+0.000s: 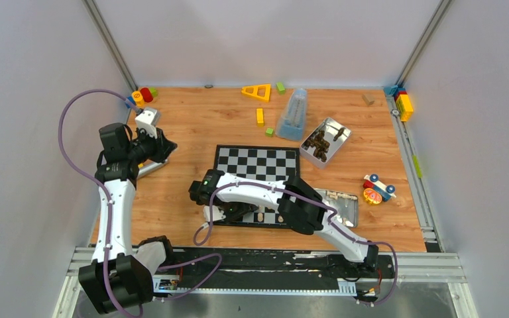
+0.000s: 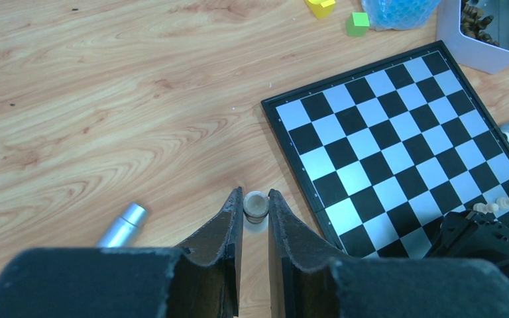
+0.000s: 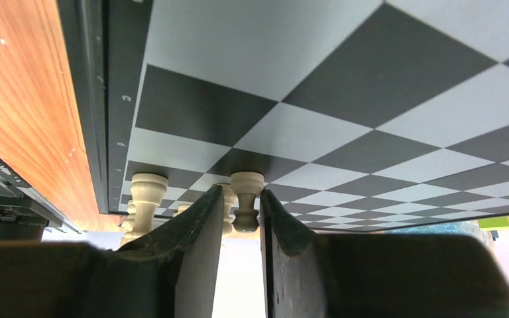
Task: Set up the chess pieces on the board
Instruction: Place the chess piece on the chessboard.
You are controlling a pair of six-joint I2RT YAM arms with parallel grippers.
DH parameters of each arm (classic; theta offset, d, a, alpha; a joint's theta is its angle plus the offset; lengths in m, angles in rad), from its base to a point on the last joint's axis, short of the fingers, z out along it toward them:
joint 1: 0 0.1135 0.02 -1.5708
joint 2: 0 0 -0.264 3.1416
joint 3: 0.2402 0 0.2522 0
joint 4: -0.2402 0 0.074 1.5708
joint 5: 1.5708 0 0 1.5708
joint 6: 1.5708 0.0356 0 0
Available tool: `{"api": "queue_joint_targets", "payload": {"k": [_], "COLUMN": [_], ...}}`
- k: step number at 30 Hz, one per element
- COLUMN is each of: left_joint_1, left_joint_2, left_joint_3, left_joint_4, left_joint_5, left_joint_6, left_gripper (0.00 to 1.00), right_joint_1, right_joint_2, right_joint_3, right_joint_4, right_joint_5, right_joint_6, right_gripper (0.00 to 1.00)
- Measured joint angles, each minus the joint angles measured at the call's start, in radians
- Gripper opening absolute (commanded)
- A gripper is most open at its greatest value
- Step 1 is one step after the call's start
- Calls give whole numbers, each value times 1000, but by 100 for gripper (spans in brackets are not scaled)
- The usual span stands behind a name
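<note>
My right gripper (image 3: 238,207) is low over the middle of the board's near side with a pale pawn (image 3: 246,192) standing upright between my fingers. They sit close on both sides of it, but I cannot tell whether they clamp it or stand just clear. A second pale pawn (image 3: 147,195) stands just left of my left finger, and a couple more are behind it, partly hidden. Beyond my fingertips every square is bare. My left gripper (image 2: 255,193) hangs over the wood just left of the board, pinching a small round-topped chess piece (image 2: 255,207) at the fingertips; seen from above, so its type is unclear. Far ahead and right of that hand, the dark pieces (image 1: 317,142) lie heaped in an open tin (image 1: 342,130). A flat tin (image 1: 350,212) behind my right wrist holds more pale ones. Judgement: early stage, only a few pale pawns placed, all dark pieces and most pale ones left.
</note>
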Motion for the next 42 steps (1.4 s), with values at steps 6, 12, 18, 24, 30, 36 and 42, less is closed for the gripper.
{"api": "queue_joint_targets", "payload": {"k": [6, 12, 18, 24, 30, 36, 42], "left_joint_1": [0, 0, 0, 0, 0, 0, 0], "left_joint_2": [0, 0, 0, 0, 0, 0, 0], "left_joint_3": [0, 0, 0, 0, 0, 0, -8], "left_joint_4": [-1, -6, -6, -6, -7, -7, 5], "left_joint_5": [4, 7, 7, 7, 8, 43, 174], "left_joint_6": [1, 1, 1, 1, 2, 30, 98], "left_gripper": [0, 0, 0, 0, 0, 0, 0], "right_joint_1": [5, 5, 7, 14, 16, 9, -26], "right_joint_2": [14, 16, 17, 18, 18, 16, -62], "right_joint_3": [18, 32, 39, 45, 53, 118, 130], "right_joint_4": [-1, -3, -4, -2, -3, 5, 54], "right_joint_5": [5, 5, 4, -5, -5, -33, -138], "right_joint_6": [0, 0, 1, 1, 3, 20, 55], "right_gripper": [21, 16, 13, 14, 28, 39, 40]}}
